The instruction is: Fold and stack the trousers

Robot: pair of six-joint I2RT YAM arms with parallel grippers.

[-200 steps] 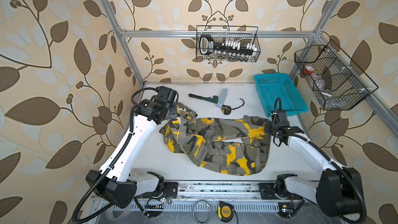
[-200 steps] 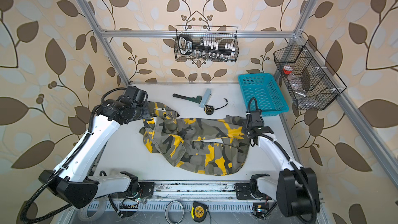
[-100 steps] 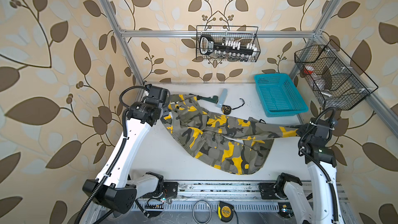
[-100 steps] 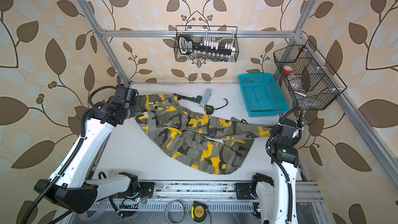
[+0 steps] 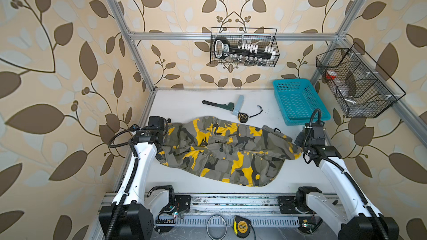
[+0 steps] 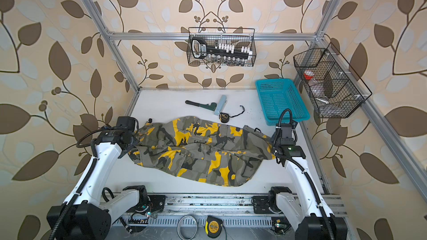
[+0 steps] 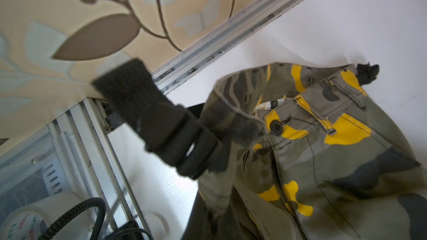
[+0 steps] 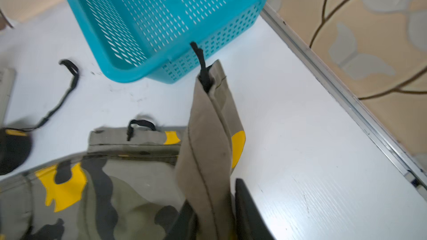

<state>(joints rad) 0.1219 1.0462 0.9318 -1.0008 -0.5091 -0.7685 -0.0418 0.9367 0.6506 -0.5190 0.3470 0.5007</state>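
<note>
While the camouflage cargo trousers [image 5: 221, 153] are lying spread across the middle of the white desk [image 5: 182, 102] in both top views, their waist is pointing left and their leg ends right. The left tool [image 5: 164, 137] is sitting at the waist end. The right tool [image 5: 298, 143] is sitting at the opposite end, where one leg end is rising off the desk toward it. A pipe wrench [image 5: 217, 105] and a small tape measure [image 5: 243, 117] are lying just beside the far edge of the cloth. A turquoise basket [image 5: 307, 121] is standing in the far right corner.

Seen from the left wrist, the left tool [image 7: 215, 139] is clamping tight on the trousers' [image 7: 323, 158] waistband, close to a black button [image 7: 276, 126].

Seen from the right wrist, a leg end [image 8: 208, 146] is standing upright between the right tool's black fingers [image 8: 247, 208], its cord pointing toward the basket [image 8: 138, 75]. The jaws are sitting close on either side of the cloth, and I cannot tell whether they are pressing it. The other leg end [image 8: 129, 139] is lying flat on the desk.
</note>
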